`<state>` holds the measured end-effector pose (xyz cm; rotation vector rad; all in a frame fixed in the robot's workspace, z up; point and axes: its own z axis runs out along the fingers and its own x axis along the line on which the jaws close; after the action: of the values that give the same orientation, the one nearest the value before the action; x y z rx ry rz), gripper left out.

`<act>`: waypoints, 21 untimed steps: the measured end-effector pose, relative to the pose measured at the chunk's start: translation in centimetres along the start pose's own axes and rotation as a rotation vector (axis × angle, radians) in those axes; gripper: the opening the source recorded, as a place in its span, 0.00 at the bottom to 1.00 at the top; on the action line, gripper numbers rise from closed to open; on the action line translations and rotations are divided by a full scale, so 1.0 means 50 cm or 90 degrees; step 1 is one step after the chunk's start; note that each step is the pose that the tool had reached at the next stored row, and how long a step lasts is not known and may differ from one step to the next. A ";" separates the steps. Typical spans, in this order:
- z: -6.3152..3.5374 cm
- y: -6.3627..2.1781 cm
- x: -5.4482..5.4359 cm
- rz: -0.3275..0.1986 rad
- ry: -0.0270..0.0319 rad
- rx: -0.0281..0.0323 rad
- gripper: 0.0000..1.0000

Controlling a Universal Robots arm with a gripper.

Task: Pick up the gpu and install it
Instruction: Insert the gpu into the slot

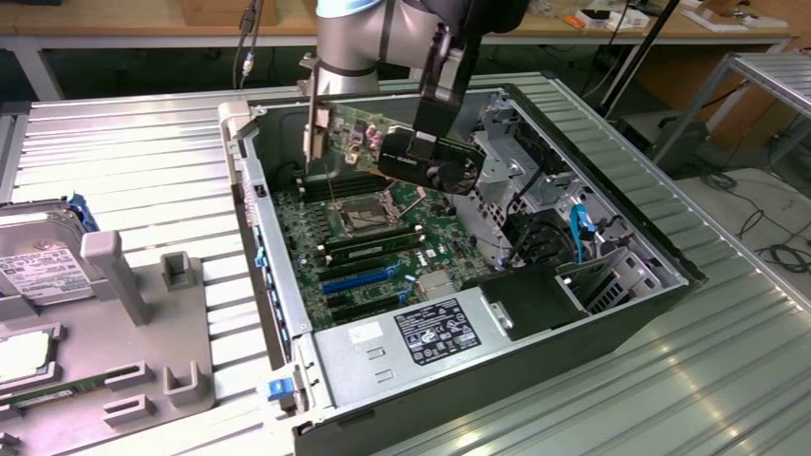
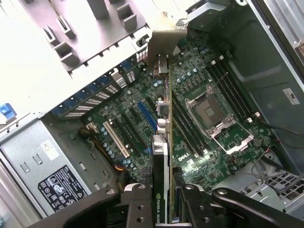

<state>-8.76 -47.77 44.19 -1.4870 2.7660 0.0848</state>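
We judge the gpu [image 1: 361, 133] light, stiff and fragile, best taken by its top edge, clear of the contacts. Its metal bracket [image 1: 310, 123] is at the exterior view's left. The card hangs upright over the motherboard [image 1: 367, 252] inside the open computer case [image 1: 273, 285], not yet seated. Further right, the gripper [image 1: 438, 133] grasps it, jaws narrowed onto that upper edge.

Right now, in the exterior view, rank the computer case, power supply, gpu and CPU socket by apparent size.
1. computer case
2. power supply and gpu: look alike; the gpu hangs higher, likely nearer the camera, so no ranking
3. CPU socket, smallest
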 end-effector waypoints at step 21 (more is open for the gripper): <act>0.000 0.000 0.000 -0.085 0.0040 -0.0022 0.27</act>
<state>-8.77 -47.77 44.19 -1.6698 2.6639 0.0848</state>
